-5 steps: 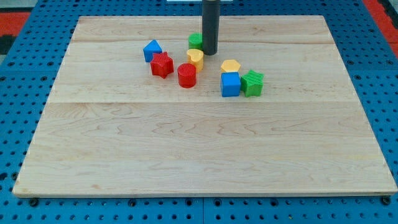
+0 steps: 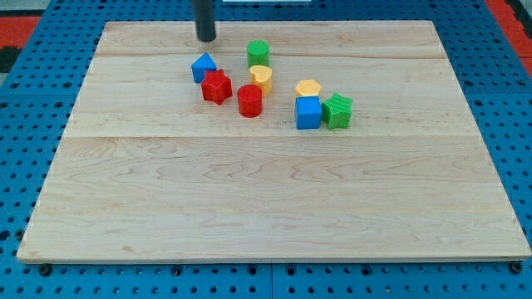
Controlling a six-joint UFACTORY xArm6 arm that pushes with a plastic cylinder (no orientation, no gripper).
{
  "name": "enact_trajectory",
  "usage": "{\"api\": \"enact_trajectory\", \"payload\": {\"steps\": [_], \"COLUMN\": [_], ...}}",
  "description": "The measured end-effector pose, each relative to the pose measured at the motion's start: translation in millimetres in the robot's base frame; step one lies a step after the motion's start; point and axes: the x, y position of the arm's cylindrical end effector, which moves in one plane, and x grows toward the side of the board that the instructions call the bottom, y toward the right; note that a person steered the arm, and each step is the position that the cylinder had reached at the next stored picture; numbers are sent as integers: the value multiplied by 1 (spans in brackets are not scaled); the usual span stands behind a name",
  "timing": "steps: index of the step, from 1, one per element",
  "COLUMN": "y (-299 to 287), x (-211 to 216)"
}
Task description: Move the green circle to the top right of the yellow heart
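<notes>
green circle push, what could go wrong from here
1. The green circle sits right above the yellow heart; a push from my tip, up at the view's left, could drag the heart along.
2. The blue block lies just below my tip and could get clipped.

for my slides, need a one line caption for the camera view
My tip sits near the board's top edge, up-left of the green circle, which rests just above the yellow heart.

On my wooden board (image 2: 274,208), upper middle, I see a blue triangle (image 2: 204,67) touching a red star (image 2: 216,86), a red cylinder (image 2: 250,100), and a yellow hexagon (image 2: 308,87) above a blue cube (image 2: 308,113) beside a green star (image 2: 337,111).
</notes>
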Motion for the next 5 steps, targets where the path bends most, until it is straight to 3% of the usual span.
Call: {"api": "enact_trajectory", "payload": {"steps": [1, 3, 4, 5], "y": [39, 81, 79, 131], "x": [35, -12, -22, -9]}}
